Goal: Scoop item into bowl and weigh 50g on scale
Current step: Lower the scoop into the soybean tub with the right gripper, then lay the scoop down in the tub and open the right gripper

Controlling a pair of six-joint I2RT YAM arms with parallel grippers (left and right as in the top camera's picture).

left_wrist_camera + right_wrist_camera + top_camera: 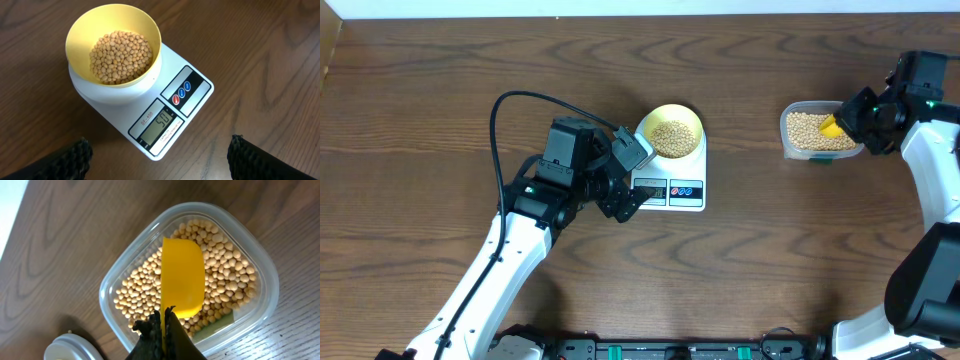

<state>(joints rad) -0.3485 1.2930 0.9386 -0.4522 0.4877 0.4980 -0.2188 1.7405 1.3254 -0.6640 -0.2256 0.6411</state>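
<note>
Near scale (175, 57), left pincer (162, 167) spread wide; right pincer (164, 325) pinches scoop (182, 275) in tub (107, 287).

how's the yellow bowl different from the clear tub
The bowl is round and opaque pale yellow; the tub is clear plastic, a rounded rectangle. The bowl sits on the scale; the tub sits straight on the table. The bowl holds only beans; the tub has a yellow scoop over its beans. Both hold the same small tan beans.
</note>
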